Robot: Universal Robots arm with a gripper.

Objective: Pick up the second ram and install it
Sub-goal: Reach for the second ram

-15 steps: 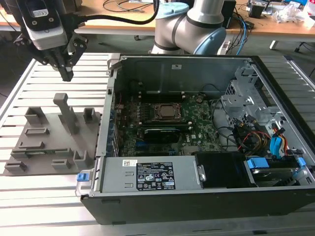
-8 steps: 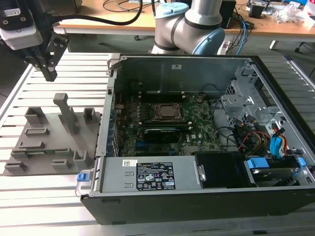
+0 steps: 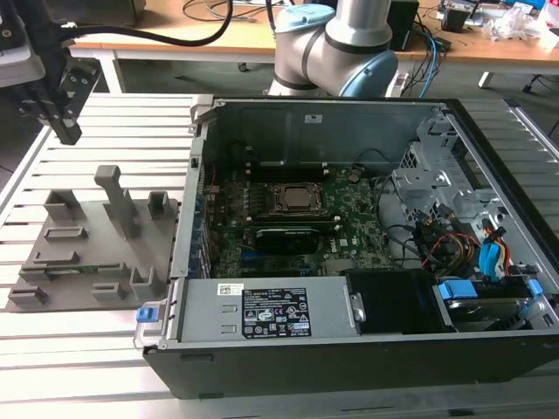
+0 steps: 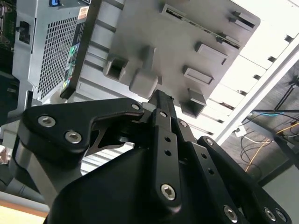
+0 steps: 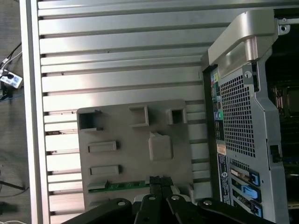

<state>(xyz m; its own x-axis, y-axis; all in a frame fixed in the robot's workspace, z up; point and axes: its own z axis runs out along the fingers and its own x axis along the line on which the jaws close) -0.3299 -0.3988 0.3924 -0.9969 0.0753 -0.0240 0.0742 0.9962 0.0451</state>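
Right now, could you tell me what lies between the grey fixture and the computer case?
In the first wrist view, a narrow bare strip of slatted table separates fixture from case.

Both wrist views toward gray holder [image 5: 135,158] [image 4: 187,42]

Second ram [image 5: 122,185] lies in fixture [image 5: 133,161] beside computer case [image 5: 238,116].

A slatted metal tabletop [image 3: 87,349] (its ribs run across the exterior view) carries two things; a flat grey holder plate [image 3: 92,251] lies toward the exterior view's left. An open computer case [image 3: 349,371] lies just beside the plate; it rests on its side.
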